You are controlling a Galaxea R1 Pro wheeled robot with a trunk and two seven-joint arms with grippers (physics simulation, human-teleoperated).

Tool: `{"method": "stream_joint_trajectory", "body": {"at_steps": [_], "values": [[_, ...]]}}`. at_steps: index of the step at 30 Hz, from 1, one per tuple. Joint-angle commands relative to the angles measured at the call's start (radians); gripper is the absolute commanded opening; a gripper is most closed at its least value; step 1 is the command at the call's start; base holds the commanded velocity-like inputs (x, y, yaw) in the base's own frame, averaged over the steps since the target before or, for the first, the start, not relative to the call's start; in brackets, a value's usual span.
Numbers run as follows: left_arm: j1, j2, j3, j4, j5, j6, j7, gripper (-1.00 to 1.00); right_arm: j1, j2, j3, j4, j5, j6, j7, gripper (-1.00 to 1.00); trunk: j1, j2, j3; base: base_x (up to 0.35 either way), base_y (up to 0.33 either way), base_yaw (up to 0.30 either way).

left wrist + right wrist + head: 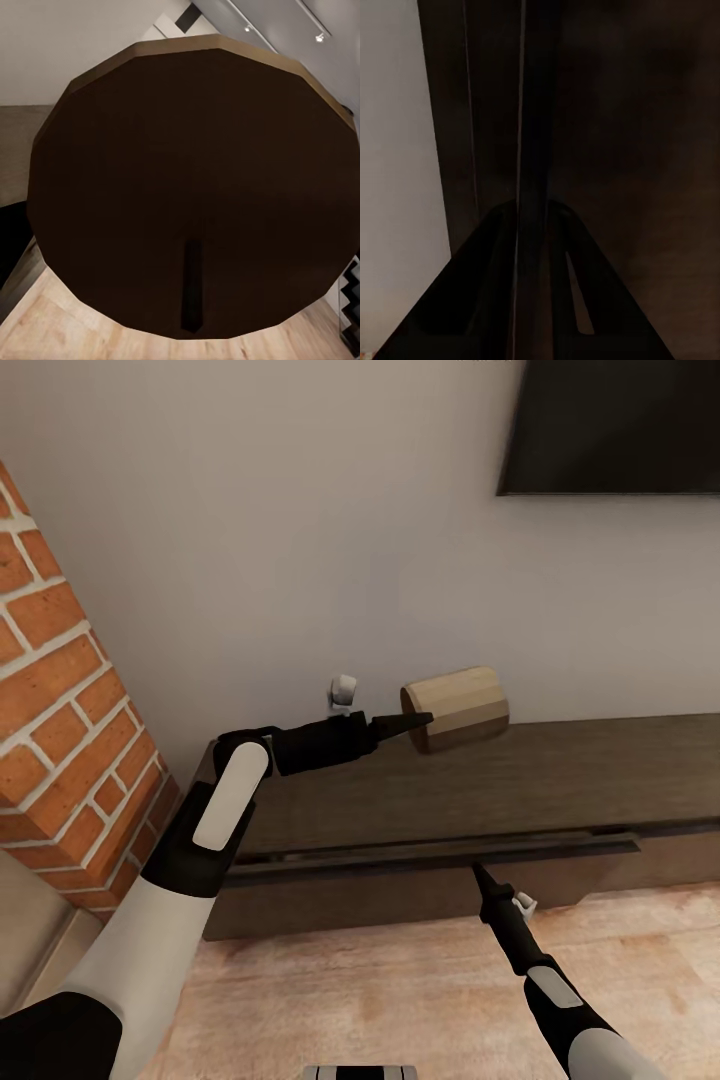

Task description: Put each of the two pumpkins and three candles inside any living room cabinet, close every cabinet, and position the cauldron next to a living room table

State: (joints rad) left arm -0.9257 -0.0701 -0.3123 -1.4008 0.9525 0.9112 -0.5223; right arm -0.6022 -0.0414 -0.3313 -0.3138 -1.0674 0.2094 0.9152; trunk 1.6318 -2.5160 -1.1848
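A beige-tan candle (455, 708) lies on its side, held just above the left part of the dark brown cabinet's top (560, 780). My left gripper (415, 720) is shut on it from the left. In the left wrist view the candle's dark round end (195, 150) looms close, with one finger (193, 289) across it. My right gripper (480, 874) is shut, its tip against the upper edge of the cabinet's front panel (430, 852), which stands slightly ajar with a thin gap along its top. The right wrist view shows the dark cabinet front (622, 112) very close.
A red brick column (60, 690) stands left of the cabinet. A dark flat screen (610, 425) hangs on the white wall above it. Light wooden floor (400, 990) runs in front of the cabinet.
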Motion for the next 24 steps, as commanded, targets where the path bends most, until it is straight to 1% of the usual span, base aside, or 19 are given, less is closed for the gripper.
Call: {"method": "stream_joint_trajectory", "body": {"at_steps": [1,3,14,24], "values": [[-0.001,0.000,0.001,0.000,0.002,0.005,-0.002,-1.00,-0.001,0.000,0.003,0.001,-0.011,0.015,0.008,-1.00,0.000,0.000,-0.001,-0.050,0.000,0.000],[-0.001,0.000,0.001,0.000,0.002,0.005,-0.002,-1.00,-0.001,0.000,0.003,0.001,-0.011,0.015,0.008,-1.00,0.000,0.000,-0.001,-0.164,0.000,0.000],[-0.001,0.000,0.001,0.000,0.002,0.005,-0.002,-1.00,-0.001,0.000,0.003,0.001,-0.011,0.015,0.008,-1.00,0.000,0.000,-0.001,-0.269,0.000,0.000],[-0.001,0.000,0.001,0.000,0.002,0.005,-0.002,-1.00,-0.001,0.000,0.003,0.001,-0.011,0.015,0.010,-1.00,0.000,0.000,-0.001,-0.030,0.000,0.000]]}}
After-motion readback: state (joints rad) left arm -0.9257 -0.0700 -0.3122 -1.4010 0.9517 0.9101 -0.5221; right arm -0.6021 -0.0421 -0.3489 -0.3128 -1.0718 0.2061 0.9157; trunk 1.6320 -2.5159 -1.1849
